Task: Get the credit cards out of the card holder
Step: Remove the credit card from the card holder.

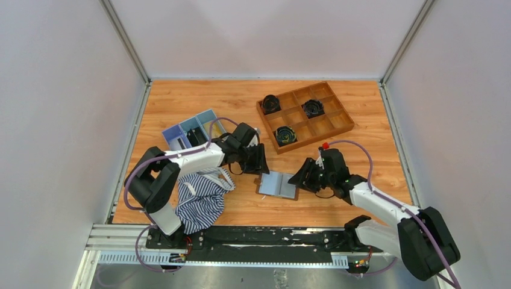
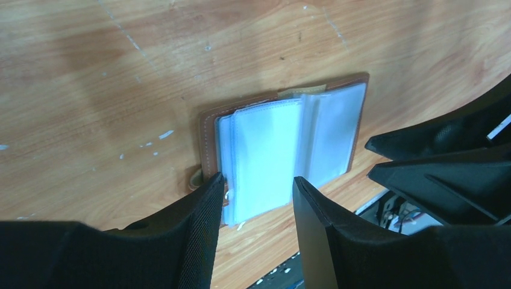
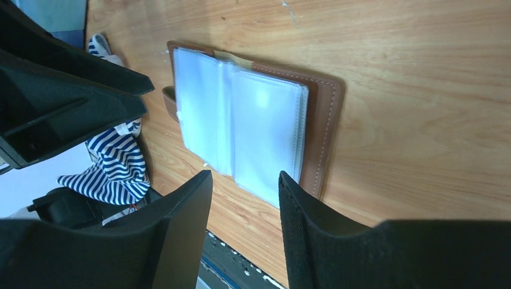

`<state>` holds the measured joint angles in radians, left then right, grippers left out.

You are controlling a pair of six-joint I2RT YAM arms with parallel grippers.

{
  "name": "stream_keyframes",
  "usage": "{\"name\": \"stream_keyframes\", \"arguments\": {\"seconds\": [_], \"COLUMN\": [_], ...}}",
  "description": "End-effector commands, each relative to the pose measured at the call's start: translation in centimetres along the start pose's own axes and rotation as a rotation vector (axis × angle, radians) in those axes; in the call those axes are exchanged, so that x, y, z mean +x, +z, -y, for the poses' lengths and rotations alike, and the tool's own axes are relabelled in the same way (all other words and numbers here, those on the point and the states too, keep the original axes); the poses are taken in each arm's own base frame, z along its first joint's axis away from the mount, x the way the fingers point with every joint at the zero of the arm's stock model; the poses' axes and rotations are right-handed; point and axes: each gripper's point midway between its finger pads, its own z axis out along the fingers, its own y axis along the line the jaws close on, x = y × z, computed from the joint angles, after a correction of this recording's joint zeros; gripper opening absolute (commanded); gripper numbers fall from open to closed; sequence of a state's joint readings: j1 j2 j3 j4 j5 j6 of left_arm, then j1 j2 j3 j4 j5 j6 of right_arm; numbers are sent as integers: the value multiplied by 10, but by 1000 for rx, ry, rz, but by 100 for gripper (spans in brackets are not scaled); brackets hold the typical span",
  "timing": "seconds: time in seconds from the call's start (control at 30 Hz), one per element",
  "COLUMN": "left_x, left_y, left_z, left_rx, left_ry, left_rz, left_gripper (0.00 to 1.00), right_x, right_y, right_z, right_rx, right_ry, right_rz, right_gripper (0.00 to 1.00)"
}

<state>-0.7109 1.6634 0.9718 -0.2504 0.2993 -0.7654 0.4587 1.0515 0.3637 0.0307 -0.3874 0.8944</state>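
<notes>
The card holder (image 1: 278, 185) lies open and flat on the wooden table, brown cover down, pale grey-blue sleeves up. It also shows in the left wrist view (image 2: 283, 150) and the right wrist view (image 3: 253, 123). No credit card shows outside it; whether the sleeves hold cards I cannot tell. My left gripper (image 1: 256, 159) is open and empty, just left of and above the holder; its fingertips (image 2: 214, 186) frame the holder's near end. My right gripper (image 1: 304, 174) is open and empty, just right of the holder; one fingertip (image 3: 289, 183) hangs over its edge.
A light-blue compartment tray (image 1: 191, 130) stands at the back left. A brown wooden grid tray (image 1: 305, 115) with three dark round things is at the back right. A blue-striped cloth (image 1: 200, 198) lies by the left arm's base. The black rail (image 1: 259, 236) runs along the near edge.
</notes>
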Motion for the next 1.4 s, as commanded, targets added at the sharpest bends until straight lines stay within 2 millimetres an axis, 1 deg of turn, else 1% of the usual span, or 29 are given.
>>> {"name": "stream_keyframes", "arguments": {"seconds": [0.0,0.03,0.13,0.4,0.77,0.97,1.03,1.2,1.37], "left_x": [10,12,18,19,18,21,22,23,13], "left_y": [7,11,18,22,29,27,26,23,10], "left_z": [-21,-24,-27,-21,-13,-14,-15,-14,-5], "left_rx": [-89,-97,-95,-49,-13,-7,-10,-6,-12], "left_ry": [15,8,-9,-22,-18,-19,-18,-15,28], "left_rz": [-39,-49,-73,-81,-106,-106,-105,-107,-84], "left_gripper": [50,49,49,49,48,48,48,48,48], "right_x": [17,19,17,20,21,31,33,31,25], "right_y": [4,5,9,17,22,32,33,29,25], "right_z": [22,23,18,13,-18,-27,-27,-25,-37], "right_rx": [80,82,53,34,-42,-50,-46,-29,-57], "right_ry": [8,12,2,-15,-45,-68,-66,-77,-93], "right_rz": [-56,-70,-70,-131,-151,-191,-196,-176,-165], "right_gripper": [49,49,49,48,48,47,47,47,47]}}
